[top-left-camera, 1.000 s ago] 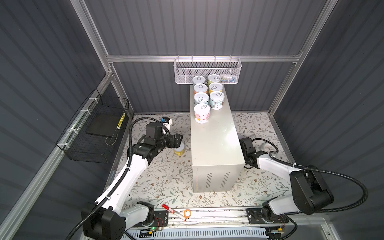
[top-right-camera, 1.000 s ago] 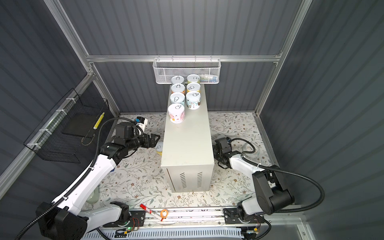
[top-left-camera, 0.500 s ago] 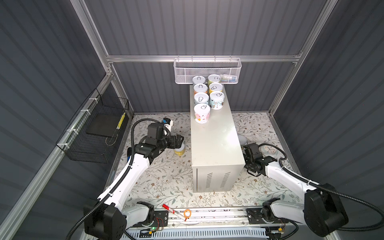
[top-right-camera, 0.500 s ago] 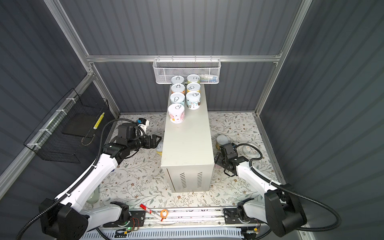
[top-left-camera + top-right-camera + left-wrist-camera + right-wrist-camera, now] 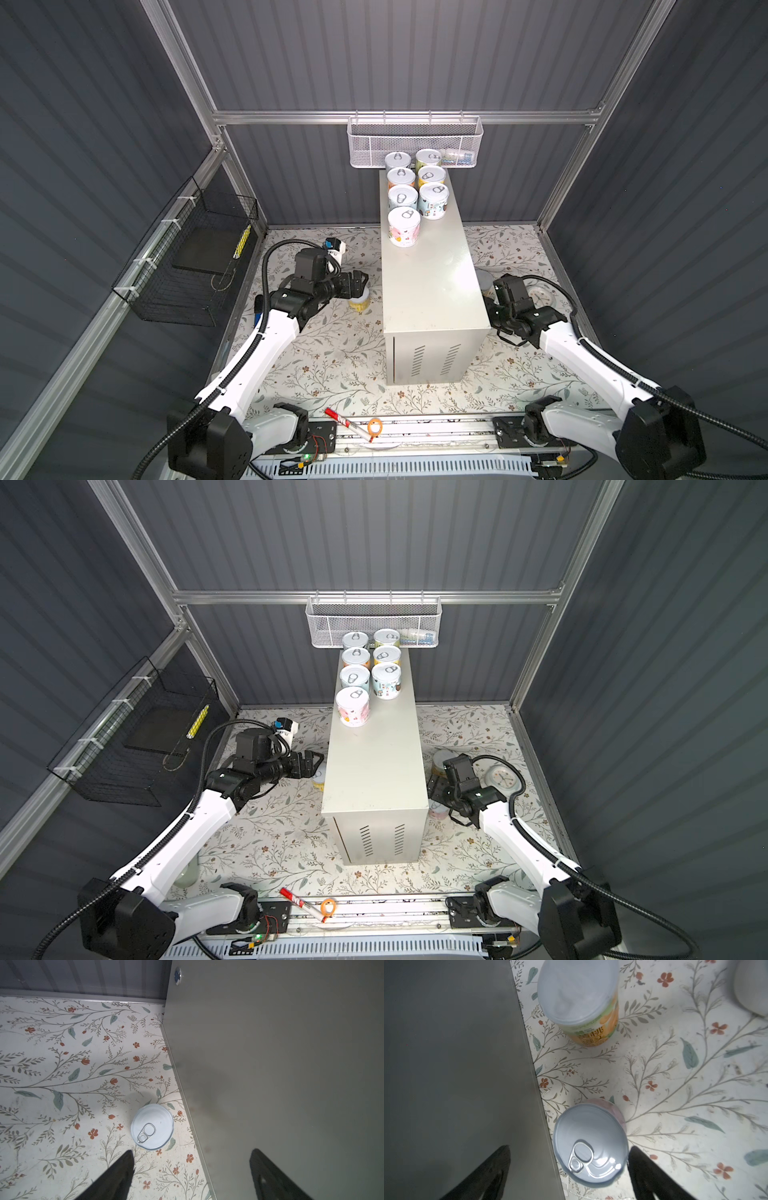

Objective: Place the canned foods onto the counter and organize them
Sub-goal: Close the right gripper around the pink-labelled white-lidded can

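Both gape empty: the right pincer has an upright pink tin at six o'clock, between its jaws; the left pincer hangs farther from its yellow tin.

— What's covered in the top views?
— The left gripper hides half the yellow can, and the counter hides most of the pink can.
— And at the right wrist?
— The orange can has a blurred lid, cut off by the edge. The white disc is cut off too.
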Available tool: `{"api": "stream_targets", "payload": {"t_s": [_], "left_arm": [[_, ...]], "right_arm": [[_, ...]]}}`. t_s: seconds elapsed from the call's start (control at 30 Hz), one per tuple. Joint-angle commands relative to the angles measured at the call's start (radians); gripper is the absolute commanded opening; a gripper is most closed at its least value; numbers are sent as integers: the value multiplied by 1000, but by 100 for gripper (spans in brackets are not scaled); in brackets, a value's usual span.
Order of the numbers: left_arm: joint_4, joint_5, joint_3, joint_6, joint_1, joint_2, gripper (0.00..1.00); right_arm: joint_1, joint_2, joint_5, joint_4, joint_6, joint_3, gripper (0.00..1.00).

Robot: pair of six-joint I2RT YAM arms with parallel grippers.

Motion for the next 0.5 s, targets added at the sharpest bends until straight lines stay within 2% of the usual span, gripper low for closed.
{"api": "stream_targets", "payload": {"t_s": [0.0, 0.23, 0.47], "left_arm": [[56, 28, -43, -57, 8, -35, 88], [107, 56, -99, -106, 8, -28, 88], [154, 73, -126, -140, 8, 0, 87]], "right_arm": [[7, 48, -41, 12, -21, 3, 90], [21, 124, -18, -7, -34, 8, 91], [22, 74, 9, -30, -52, -9, 91]]}}
